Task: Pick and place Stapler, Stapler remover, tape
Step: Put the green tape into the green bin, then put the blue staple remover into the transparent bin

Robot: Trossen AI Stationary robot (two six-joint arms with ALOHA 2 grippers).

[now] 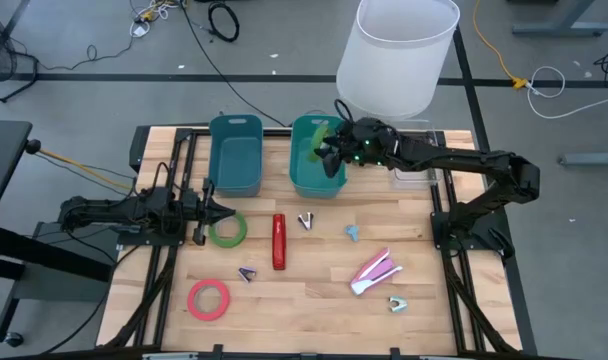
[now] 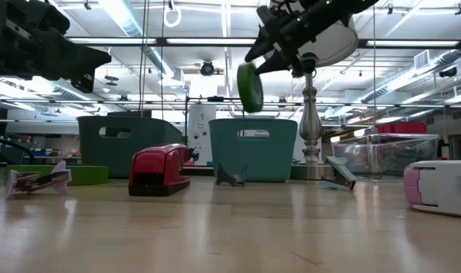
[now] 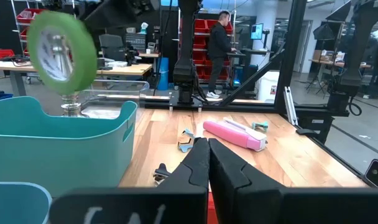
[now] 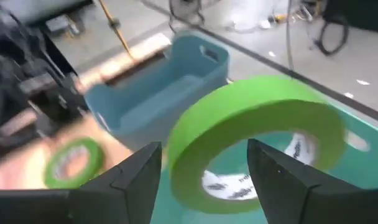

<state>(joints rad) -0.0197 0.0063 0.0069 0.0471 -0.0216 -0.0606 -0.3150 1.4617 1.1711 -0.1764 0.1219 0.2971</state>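
No legible brand or label appears on any item; printing inside the released roll's core is too blurred to read.

Working across from your left: the left gripper (image 1: 222, 211) hovers well above the tabletop (image 1: 314, 290), its fingers pressed together on nothing, near a flat green tape roll (image 1: 227, 229). A red tape roll (image 1: 209, 299) lies near the front edge. The red stapler (image 1: 278, 241), glossy and blocky, lies lengthwise at centre. Behind stand two teal plastic bins, the left bin (image 1: 235, 154) and the right bin (image 1: 317, 160). The right gripper (image 1: 330, 151) hovers over the right bin, letting go of a green tape roll (image 4: 254, 140) (a smooth, wide ring on edge). The pink-and-white stapler (image 1: 374, 271) lies right of centre, a small pale staple remover (image 1: 397, 304) near it.
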